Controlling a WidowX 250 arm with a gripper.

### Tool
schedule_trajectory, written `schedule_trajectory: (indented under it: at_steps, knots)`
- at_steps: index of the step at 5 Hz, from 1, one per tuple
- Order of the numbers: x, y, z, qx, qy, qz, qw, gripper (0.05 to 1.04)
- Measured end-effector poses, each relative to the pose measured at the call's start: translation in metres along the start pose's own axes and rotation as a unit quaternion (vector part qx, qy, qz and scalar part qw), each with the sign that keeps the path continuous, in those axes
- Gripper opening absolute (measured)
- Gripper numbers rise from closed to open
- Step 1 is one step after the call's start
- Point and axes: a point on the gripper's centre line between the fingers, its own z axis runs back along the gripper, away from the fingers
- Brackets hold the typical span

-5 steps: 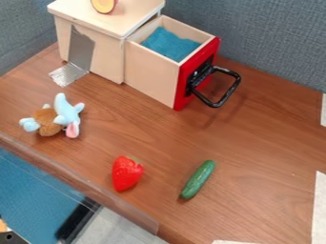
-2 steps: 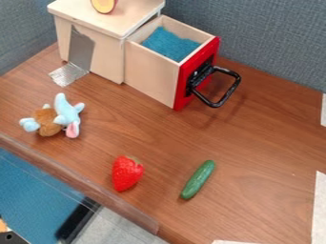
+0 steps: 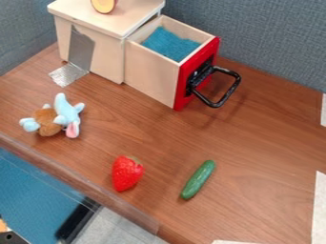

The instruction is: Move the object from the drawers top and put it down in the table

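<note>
Nothing moved since earlier frames. Yellow round toy food with dark red skin (image 3: 104, 5) still sits on top of wooden drawers (image 3: 92, 45), near back. Can't tell if gripper is open or closed. Drawer (image 3: 149, 71) still pulled out, blue cloth (image 3: 170, 44) inside. Stuffed toy (image 3: 54, 119), strawberry (image 3: 127, 173) and cucumber (image 3: 198, 179) stay in same spots on brown table (image 3: 255, 143), all apart.

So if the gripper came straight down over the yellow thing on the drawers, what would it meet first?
Probably the yellow piece, ahead of the wooden drawers top beneath it, though depth is hard to judge at this slant.
</note>
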Motion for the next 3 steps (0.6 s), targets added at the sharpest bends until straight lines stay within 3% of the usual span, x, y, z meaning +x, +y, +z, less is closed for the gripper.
schedule_trajectory:
  at_steps: [1,2,3]
  knots:
    - [-0.0046,-0.0004,-0.0142,-0.001,0.012,0.006,0.9999,1.0]
    - [-0.0064,-0.0006,-0.0146,-0.004,0.007,0.007,0.9999,0.955]
    - [-0.011,-0.003,-0.0113,-0.013,-0.003,0.003,0.9999,0.762]
